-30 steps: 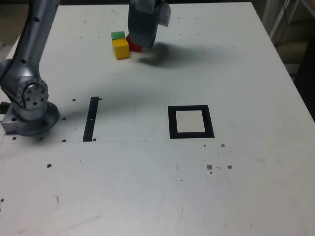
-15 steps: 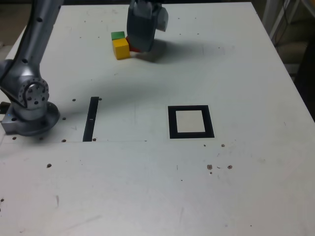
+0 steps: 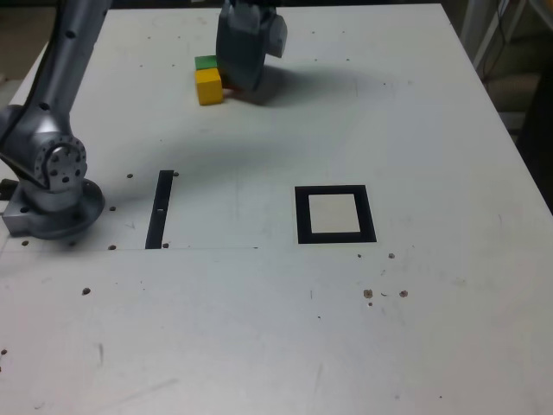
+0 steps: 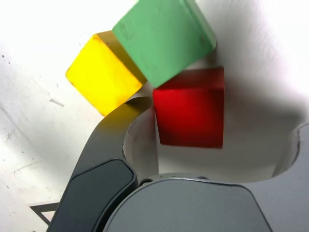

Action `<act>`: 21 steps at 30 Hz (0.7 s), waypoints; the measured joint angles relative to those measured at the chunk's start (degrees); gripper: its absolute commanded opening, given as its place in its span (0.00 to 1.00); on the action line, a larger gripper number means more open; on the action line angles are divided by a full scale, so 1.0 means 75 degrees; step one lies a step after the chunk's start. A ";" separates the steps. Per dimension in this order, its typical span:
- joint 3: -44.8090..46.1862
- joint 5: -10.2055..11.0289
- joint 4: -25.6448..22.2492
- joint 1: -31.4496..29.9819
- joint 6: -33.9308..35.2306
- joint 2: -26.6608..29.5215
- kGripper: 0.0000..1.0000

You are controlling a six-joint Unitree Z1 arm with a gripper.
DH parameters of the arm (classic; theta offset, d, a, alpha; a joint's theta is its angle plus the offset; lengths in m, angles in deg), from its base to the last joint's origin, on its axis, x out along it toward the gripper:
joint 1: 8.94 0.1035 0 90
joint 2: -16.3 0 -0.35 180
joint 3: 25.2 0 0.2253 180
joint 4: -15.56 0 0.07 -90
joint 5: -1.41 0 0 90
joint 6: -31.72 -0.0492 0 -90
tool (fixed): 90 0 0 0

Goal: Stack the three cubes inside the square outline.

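Red cube (image 4: 189,110) sits btwn the open jaws of the gripper (image 4: 222,121), w/ free gap on the far-jaw side. Other jaw has little room: its tip is right by red & yellow cube (image 4: 104,75). Green cube (image 4: 164,38) blocks straight ahead, past red.

No readable text, labels, brands, numbers or signs.

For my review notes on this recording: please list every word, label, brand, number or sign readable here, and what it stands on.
There are none that can be read.
Cubes: no lettering on the visible faces of the red, yellow or green cube.
Square outline: a plain black border.
Gripper: no readable marking.
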 measured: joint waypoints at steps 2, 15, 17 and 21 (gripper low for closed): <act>-0.0029 0.0019 -0.0001 0.0025 -0.0033 -0.0012 0.85; -0.0059 -0.0045 -0.0043 0.0028 -0.0095 -0.0099 0.40; -0.0058 -0.0038 0.0016 0.0029 -0.0144 -0.0110 0.37; -0.0060 -0.0027 0.0125 0.0029 -0.0279 -0.0111 0.36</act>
